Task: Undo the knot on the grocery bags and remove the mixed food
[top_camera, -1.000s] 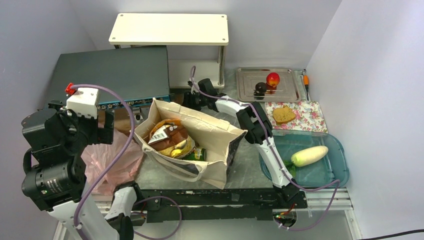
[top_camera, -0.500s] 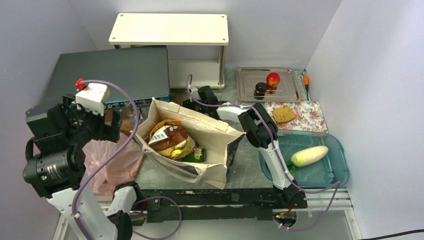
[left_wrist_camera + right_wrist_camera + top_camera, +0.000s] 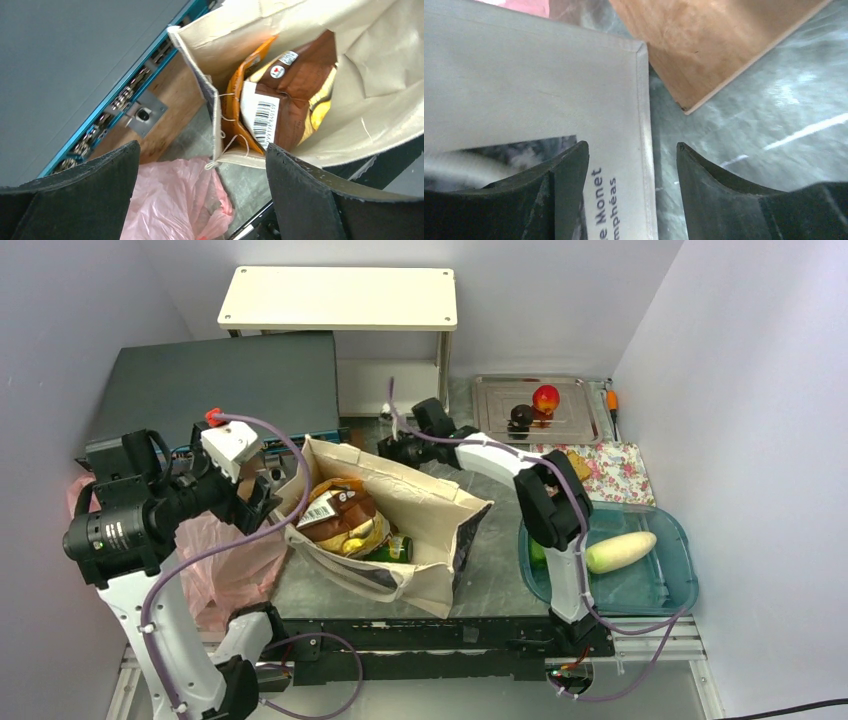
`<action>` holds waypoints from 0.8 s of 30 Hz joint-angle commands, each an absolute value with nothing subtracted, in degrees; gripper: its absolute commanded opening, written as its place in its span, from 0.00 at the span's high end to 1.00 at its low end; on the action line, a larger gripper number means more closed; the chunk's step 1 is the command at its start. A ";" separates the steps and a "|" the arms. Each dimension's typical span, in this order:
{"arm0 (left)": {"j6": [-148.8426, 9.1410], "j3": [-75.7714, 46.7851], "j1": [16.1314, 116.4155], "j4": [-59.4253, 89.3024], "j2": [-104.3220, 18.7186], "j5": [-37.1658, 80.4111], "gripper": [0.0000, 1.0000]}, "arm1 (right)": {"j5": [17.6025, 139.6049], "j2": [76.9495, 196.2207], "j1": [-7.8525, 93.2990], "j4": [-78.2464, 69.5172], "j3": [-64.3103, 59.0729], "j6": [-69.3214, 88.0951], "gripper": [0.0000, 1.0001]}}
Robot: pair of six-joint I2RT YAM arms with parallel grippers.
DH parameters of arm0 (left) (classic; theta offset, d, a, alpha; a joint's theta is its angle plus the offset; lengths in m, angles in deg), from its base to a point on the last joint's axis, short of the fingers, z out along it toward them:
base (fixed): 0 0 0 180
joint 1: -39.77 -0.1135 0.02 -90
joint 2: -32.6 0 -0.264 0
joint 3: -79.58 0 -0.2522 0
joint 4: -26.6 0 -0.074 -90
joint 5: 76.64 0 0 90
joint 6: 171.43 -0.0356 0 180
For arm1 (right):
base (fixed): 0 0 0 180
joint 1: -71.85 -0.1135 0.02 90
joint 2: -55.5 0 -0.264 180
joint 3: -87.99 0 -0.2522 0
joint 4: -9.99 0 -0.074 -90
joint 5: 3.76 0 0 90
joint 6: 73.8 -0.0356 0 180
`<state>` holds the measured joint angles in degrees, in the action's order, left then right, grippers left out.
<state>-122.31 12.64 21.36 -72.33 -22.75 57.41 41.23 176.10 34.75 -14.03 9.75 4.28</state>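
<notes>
Jaws wide and empty, the left gripper (image 3: 202, 150) hovers over the canvas tote's (image 3: 225, 30) corner, brown chip bag (image 3: 295, 95) toward two o'clock, right gripper (image 3: 392, 448), part-open, farther off.

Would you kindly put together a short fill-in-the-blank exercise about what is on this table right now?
1. The vegetable lying in the teal tray is a white ____.
2. The red fruit rests on a tray made of ____.
3. The thin plastic bag beside the canvas tote is coloured ____.
4. The left hand hovers with its jaws ____.
Missing words: radish; metal; pink; open.
</notes>
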 commanded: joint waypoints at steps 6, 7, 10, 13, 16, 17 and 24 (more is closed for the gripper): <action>-126.50 11.08 35.52 -68.43 -23.94 55.22 0.04 | 41.53 163.37 41.02 -20.95 7.93 9.41 0.32; -125.86 10.81 38.42 -67.73 -24.28 53.84 0.05 | 41.73 162.11 41.53 -21.86 7.89 9.91 0.31; -124.07 9.58 47.22 -64.54 -25.01 49.57 0.07 | 42.37 157.54 42.99 -24.27 7.53 11.64 0.29; -123.12 9.77 52.27 -61.53 -26.64 46.53 0.09 | 43.08 152.73 44.28 -27.99 8.08 14.66 0.25; -123.05 10.55 58.84 -59.62 -29.58 44.07 0.09 | 44.17 147.94 44.89 -31.23 8.14 17.56 0.21; -122.89 10.62 60.89 -58.79 -30.48 42.90 0.09 | 44.35 146.53 44.96 -32.14 8.02 18.06 0.19; -124.66 4.15 74.09 -58.42 -35.31 34.03 0.01 | 45.85 137.67 45.03 -37.52 7.26 20.55 0.06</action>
